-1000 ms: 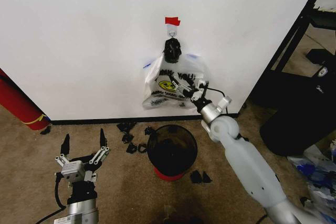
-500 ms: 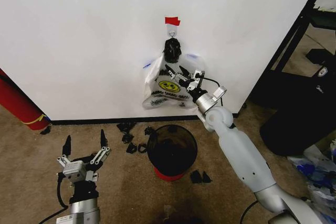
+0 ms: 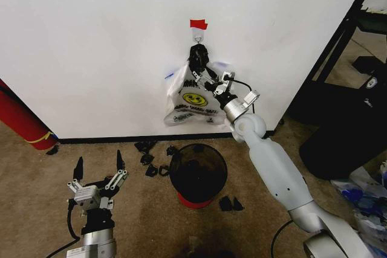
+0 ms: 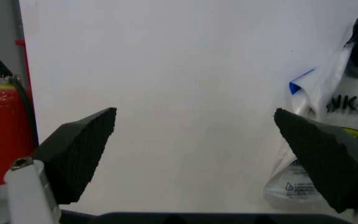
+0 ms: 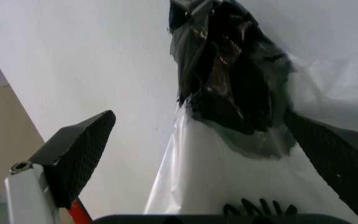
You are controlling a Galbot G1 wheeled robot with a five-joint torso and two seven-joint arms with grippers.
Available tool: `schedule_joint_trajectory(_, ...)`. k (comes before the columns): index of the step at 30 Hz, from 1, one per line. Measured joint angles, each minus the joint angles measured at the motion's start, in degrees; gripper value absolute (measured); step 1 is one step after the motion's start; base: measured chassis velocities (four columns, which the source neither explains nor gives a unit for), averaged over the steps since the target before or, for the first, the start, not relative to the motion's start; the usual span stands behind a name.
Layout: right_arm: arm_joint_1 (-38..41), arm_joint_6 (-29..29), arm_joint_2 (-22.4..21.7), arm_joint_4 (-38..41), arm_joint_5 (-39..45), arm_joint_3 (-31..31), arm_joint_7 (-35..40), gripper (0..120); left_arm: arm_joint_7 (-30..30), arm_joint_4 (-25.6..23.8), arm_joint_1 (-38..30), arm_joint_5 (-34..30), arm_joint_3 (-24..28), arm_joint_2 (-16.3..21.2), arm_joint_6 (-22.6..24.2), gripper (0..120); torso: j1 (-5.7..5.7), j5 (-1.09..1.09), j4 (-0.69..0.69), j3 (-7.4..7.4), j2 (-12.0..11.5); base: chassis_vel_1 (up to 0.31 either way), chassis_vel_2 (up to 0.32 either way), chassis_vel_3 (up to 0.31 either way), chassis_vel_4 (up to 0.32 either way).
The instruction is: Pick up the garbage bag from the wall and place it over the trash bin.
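Observation:
On the white wall (image 3: pixel 91 40), under a piece of red tape (image 3: pixel 198 24), a hook (image 3: pixel 198 41) carries the garbage bag (image 3: pixel 172 80), a black crinkly bunch, also in the left wrist view (image 4: pixel 300 88). A white "THANK YOU" smiley bag (image 3: pixel 193 102) hangs behind it. My right gripper (image 3: pixel 203 75) is open at that bunch, a finger (image 5: pixel 79 149) on each side of it. The black trash bin (image 3: pixel 173 173) with a red base stands on the floor below. My left gripper (image 3: pixel 98 170) waits open, low on the left.
A red cylinder with a yellow band (image 3: pixel 21 119) leans at the far left by the wall. Black scraps (image 3: pixel 148 158) lie around the bin. A black rack (image 3: pixel 344 40) and dark gear (image 3: pixel 351 131) stand at the right. Black scraps lie on the carpet just left of the bin.
My right gripper has risen along the hanging bags from the smiley print up to the dark bunch under the hook. The left arm has stayed put.

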Motion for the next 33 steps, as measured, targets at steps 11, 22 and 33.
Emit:
schedule_joint_trajectory(11, 1.3, 0.1, 0.1, -0.7, -0.3, -0.8, -0.1, 100, 0.0, 0.2, -0.1, 0.0, 0.3, -0.5, -0.2, 100, 0.0, 0.0, 0.0, 0.0, 0.0, 0.0, 0.0, 0.0, 0.0)
schedule_joint_trajectory(22, 1.7, 0.6, -0.9, -1.4, -2.7, -2.3, -1.5, 100, 0.0, 0.6, -0.3, 0.0, 0.4, -1.0, -0.5, 100, 0.0, 0.0, 0.0, 0.0, 0.0, 0.0, 0.0, 0.0, 0.0)
schedule_joint_trajectory(33, 3.5, 0.8, -2.0, -2.4, -4.1, -3.0, -0.9, 70, 0.0, 0.7, -0.2, 0.0, 0.7, -1.1, -0.9, 100, 0.0, 0.0, 0.0, 0.0, 0.0, 0.0, 0.0, 0.0, 0.0)
